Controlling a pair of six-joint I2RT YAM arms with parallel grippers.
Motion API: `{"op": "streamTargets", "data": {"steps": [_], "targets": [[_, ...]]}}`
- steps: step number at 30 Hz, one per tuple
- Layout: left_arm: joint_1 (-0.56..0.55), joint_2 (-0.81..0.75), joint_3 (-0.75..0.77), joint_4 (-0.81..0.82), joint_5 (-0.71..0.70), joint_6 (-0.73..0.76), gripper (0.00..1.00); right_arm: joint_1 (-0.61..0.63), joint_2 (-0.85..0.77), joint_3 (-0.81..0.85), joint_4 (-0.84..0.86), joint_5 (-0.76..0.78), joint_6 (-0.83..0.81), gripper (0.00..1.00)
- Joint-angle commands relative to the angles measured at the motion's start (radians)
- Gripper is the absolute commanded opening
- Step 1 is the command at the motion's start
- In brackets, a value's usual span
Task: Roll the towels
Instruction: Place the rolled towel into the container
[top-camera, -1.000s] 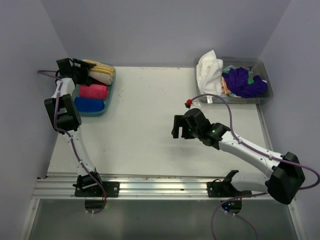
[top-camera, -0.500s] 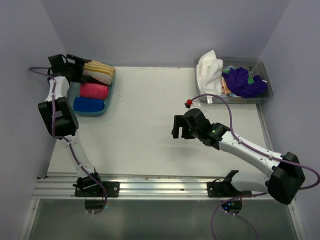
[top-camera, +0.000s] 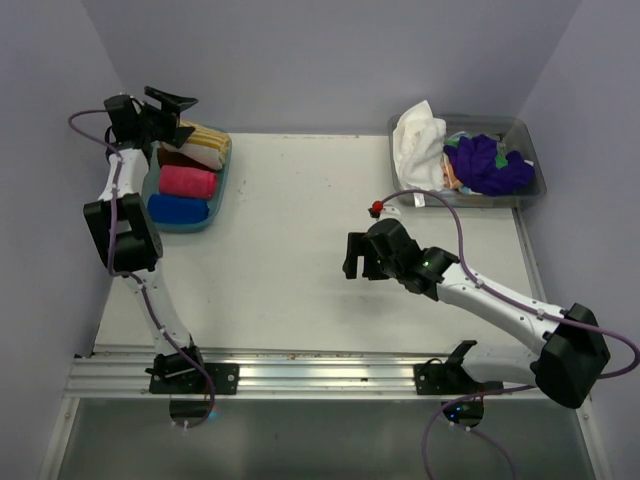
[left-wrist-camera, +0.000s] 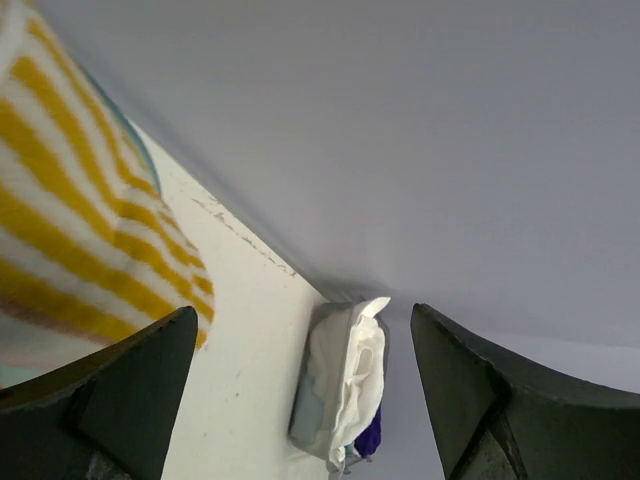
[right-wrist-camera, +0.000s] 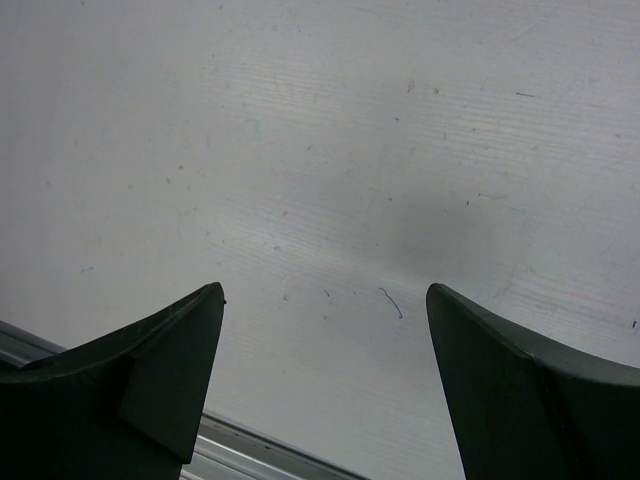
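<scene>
Lying just beside left claw (left-wrist-camera: 300, 318): striped towel (left-wrist-camera: 70, 200).

Two dark fingers (right-wrist-camera: 120, 390) stand wide apart above the scuffed white table (right-wrist-camera: 330, 150), near its metal rail (right-wrist-camera: 255, 450).

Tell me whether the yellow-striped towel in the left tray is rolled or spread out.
Rolled: the yellow-striped towel lies as a compact cylinder in the teal tray, with the pink roll.
</scene>
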Motion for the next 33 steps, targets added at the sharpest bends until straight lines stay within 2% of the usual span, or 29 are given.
{"op": "streamTargets", "data": {"steps": [1, 6, 13, 19, 27, 33], "targets": [[-0.046, 0.055, 0.058, 0.151, 0.057, -0.03, 0.9, 0.005, 0.005, -0.003, 0.025, 0.013, 0.013, 0.86], [-0.069, 0.152, 0.086, 0.269, 0.056, -0.051, 0.88, 0.004, 0.019, -0.001, 0.021, 0.019, 0.01, 0.86], [-0.057, 0.229, 0.124, 0.254, 0.022, 0.024, 0.87, 0.005, 0.005, 0.002, 0.004, 0.035, 0.007, 0.86], [-0.05, 0.241, 0.098, 0.287, 0.051, -0.002, 0.86, 0.005, 0.011, 0.004, 0.002, 0.036, 0.007, 0.86], [-0.047, 0.126, 0.169, 0.278, 0.097, 0.011, 0.87, 0.005, -0.018, 0.01, -0.01, 0.059, 0.006, 0.86], [-0.038, -0.001, 0.109, 0.272, 0.128, 0.03, 0.89, 0.005, -0.075, 0.025, -0.05, 0.123, -0.011, 0.86]]}}
